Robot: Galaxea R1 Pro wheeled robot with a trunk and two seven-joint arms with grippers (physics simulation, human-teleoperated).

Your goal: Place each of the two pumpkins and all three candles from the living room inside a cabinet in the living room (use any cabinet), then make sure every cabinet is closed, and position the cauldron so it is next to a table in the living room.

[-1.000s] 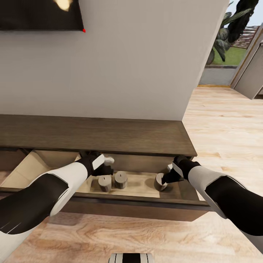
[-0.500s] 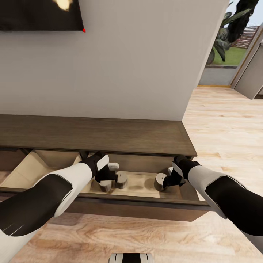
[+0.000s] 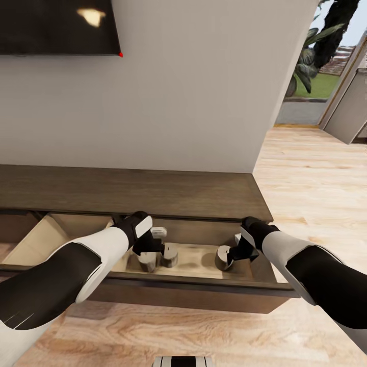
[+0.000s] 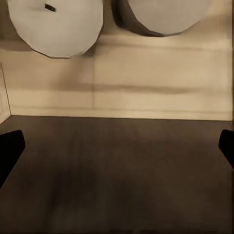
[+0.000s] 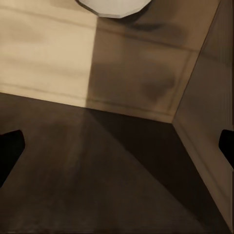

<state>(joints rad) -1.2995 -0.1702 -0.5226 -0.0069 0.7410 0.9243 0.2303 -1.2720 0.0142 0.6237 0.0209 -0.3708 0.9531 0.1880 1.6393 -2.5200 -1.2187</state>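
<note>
The cabinet (image 3: 153, 189) is a long, low, dark brown unit with one drawer (image 3: 193, 283) pulled out, light beige inside. Three off-white candles stand on the drawer floor: two side by side (image 3: 149, 262) (image 3: 170, 254) and one further right (image 3: 222, 257). My left gripper (image 3: 153, 243) hangs open just over the left pair, which appear in the left wrist view (image 4: 56, 24) (image 4: 163, 14) beyond its spread fingertips (image 4: 9, 151). My right gripper (image 3: 237, 253) is open beside the right candle (image 5: 114, 6). The pumpkins and the cauldron are out of view.
A dark TV (image 3: 56, 25) hangs on the white wall above the cabinet. Another open drawer (image 3: 35, 239) lies to the left. Light wood floor (image 3: 306, 168) runs to the right toward a glass door with plants outside.
My left gripper has moved right and down over the left pair of candles. The right gripper has drawn slightly off the right candle. The head camera has tilted up a little.
</note>
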